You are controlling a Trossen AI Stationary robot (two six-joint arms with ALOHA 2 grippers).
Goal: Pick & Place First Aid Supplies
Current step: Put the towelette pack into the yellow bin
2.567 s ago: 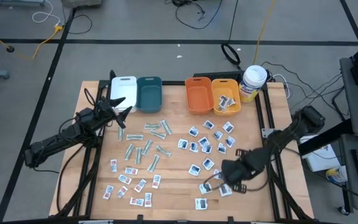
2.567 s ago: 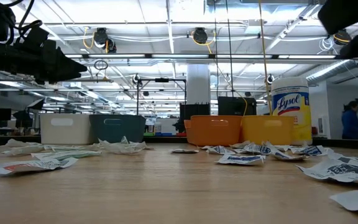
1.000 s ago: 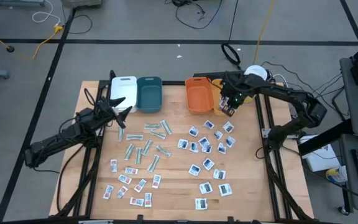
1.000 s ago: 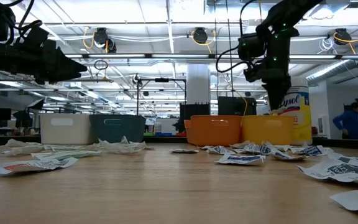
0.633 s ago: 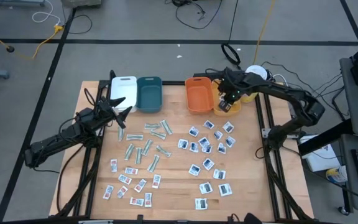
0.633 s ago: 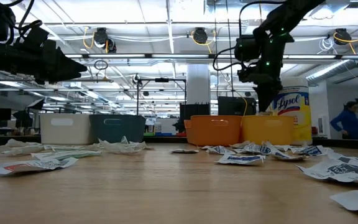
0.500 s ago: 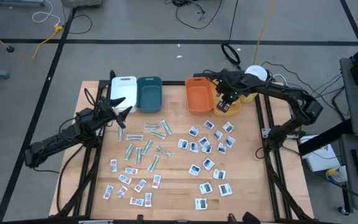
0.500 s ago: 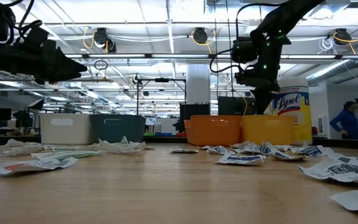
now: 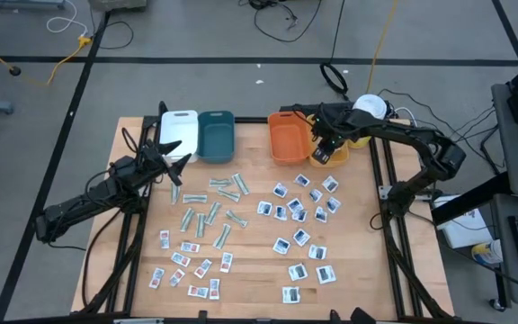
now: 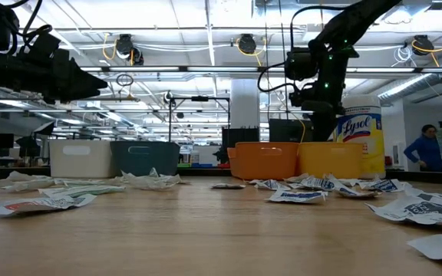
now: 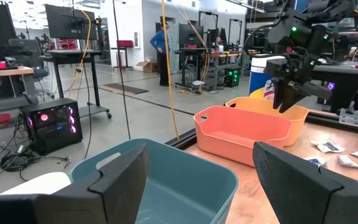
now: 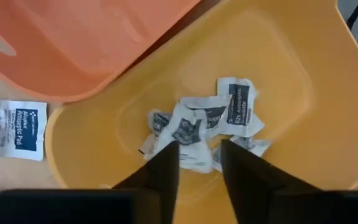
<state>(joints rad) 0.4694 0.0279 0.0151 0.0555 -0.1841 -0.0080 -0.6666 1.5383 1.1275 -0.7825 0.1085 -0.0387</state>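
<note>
The first aid supplies lie loose on the table: white packets with blue print (image 9: 299, 211), pale-green strips (image 9: 209, 211) and small red-printed packets (image 9: 187, 265). Several blue-printed packets (image 12: 204, 127) lie crumpled in the yellow bin (image 9: 338, 155). My right gripper (image 9: 324, 142) hangs over that bin, pointing steeply down, its fingers (image 12: 166, 165) a little apart and open, with nothing between them. It also shows in the left wrist view (image 11: 289, 87) and the low view (image 10: 321, 126). My left gripper (image 9: 171, 151) waits open and level by the white bin (image 9: 178, 128).
The teal bin (image 9: 216, 135) and orange bin (image 9: 286, 139) stand in the row along the far edge, between the white and yellow bins. A white canister with a yellow label (image 9: 370, 106) stands at the far right corner. A person (image 10: 423, 153) stands in the room beyond.
My right gripper has moved well toward the table's far edge, from the loose white packets to over the yellow bin, turning but staying at about the same height. My left arm has kept still.
</note>
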